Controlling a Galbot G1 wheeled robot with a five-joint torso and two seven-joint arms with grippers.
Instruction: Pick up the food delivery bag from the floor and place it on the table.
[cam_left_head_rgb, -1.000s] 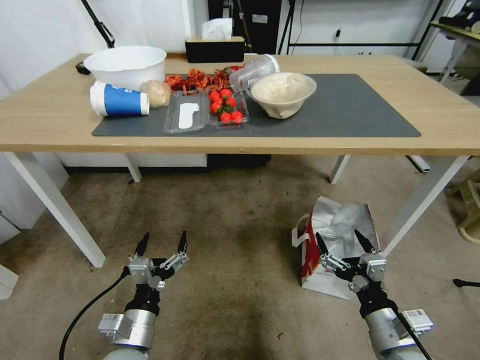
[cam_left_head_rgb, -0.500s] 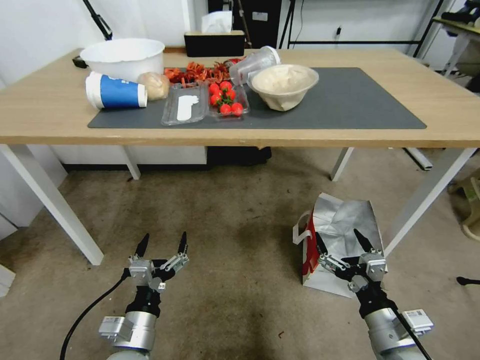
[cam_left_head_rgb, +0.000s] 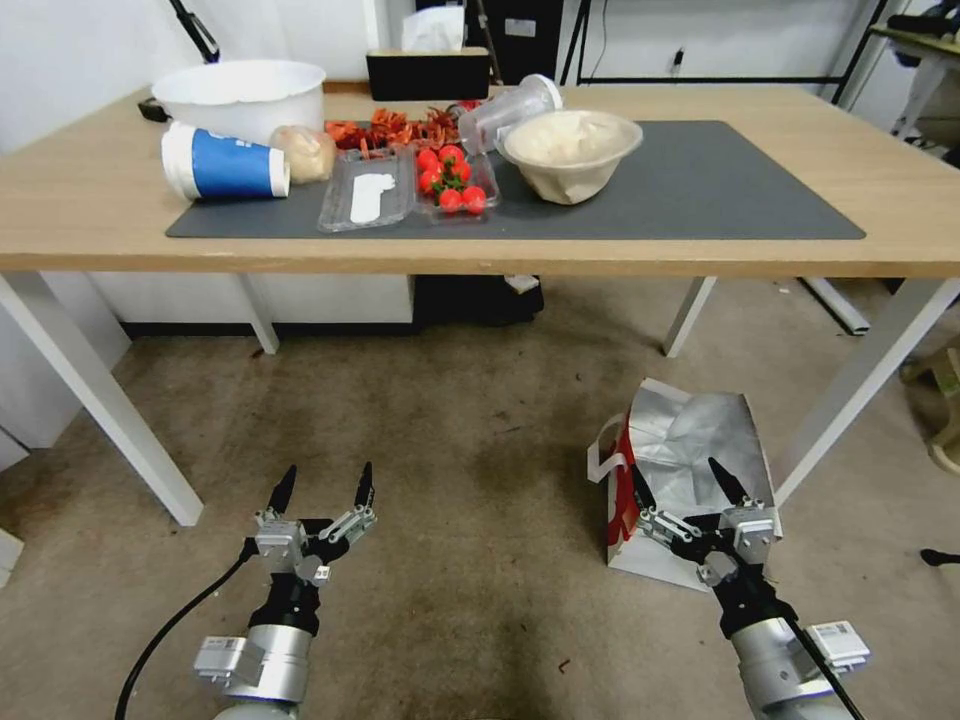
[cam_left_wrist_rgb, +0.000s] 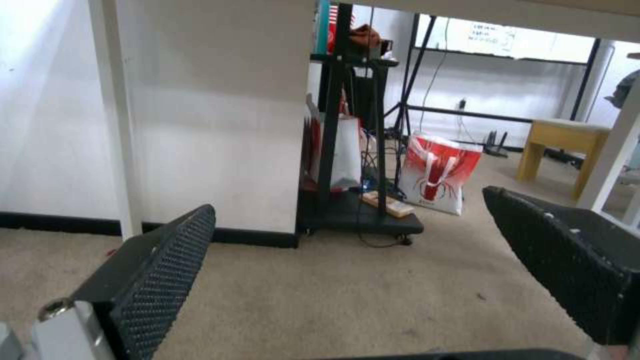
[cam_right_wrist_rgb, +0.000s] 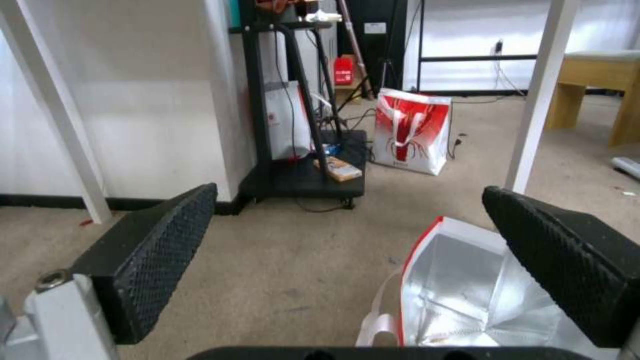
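While the bag stands open on the floor beside the bench's front right leg, the right claw hangs just above its near rim, fingers spread wide and holding nothing. The left claw hovers over bare carpet well to the left, equally wide open and empty. In the right wrist view the bag's foil lining gapes below the spread fingers.

The likely trouble: the bag's thin, creased walls may buckle or tip if the claw pinches a loose panel rather than a strap, and the bench leg close by could snag the bag as it is lifted.

On the bench's grey mat: one blue paper cup lying on its side, one bowl, one tipped clear cup, one box of cherry tomatoes, one clear lid. One task bag, two claws. A second, red-printed bag stands well behind, not involved.
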